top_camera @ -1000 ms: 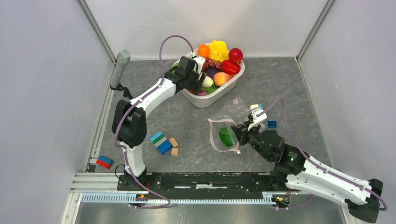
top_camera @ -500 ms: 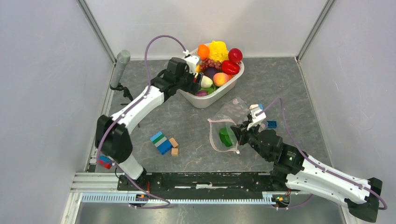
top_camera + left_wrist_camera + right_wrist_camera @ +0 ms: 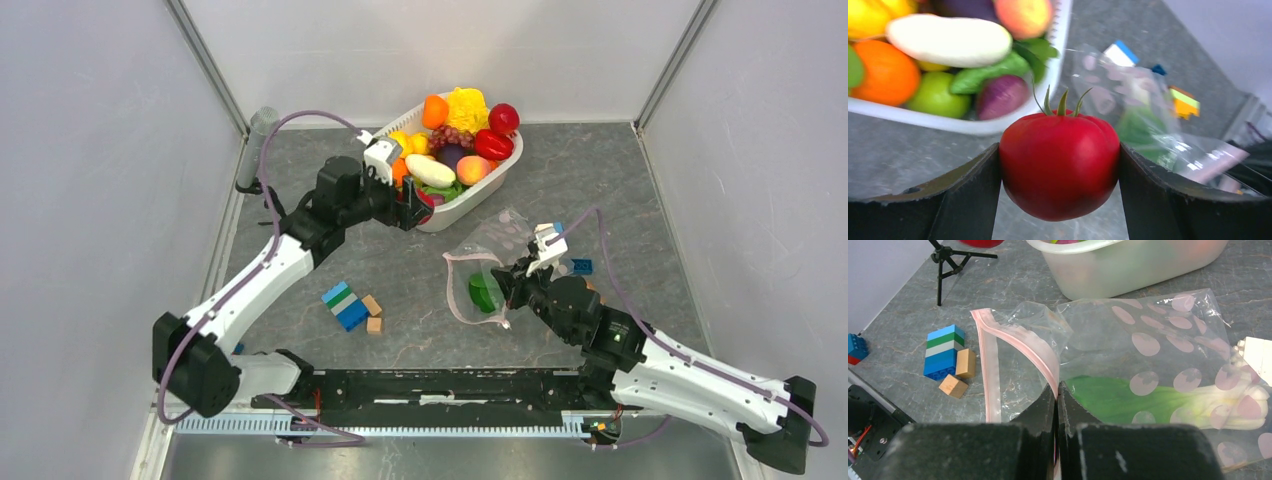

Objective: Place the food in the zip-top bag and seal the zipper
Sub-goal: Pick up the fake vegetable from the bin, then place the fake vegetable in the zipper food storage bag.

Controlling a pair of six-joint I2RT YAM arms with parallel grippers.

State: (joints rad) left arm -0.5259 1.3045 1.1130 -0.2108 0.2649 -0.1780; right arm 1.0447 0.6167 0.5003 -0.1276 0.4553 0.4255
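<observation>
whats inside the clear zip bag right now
Inside the crinkly clear pink-dotted zip-top bag lies one green leafy toy vegetable with a pale stalk. The black right gripper, pinching the bag's mouth edge, hides the corner below it.

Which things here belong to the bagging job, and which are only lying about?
Job: tomato in left gripper; zip-top bag; zipper, pinched by right gripper; green vegetable inside bag; food in basket.
Lying about: stacked building blocks; blue brick; small tripod.

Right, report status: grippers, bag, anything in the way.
Left gripper shut on red tomato, just outside the basket. Right gripper pinching the zipper, bag mouth open, green vegetable inside. Blocks lie off to the side, not blocking.
</observation>
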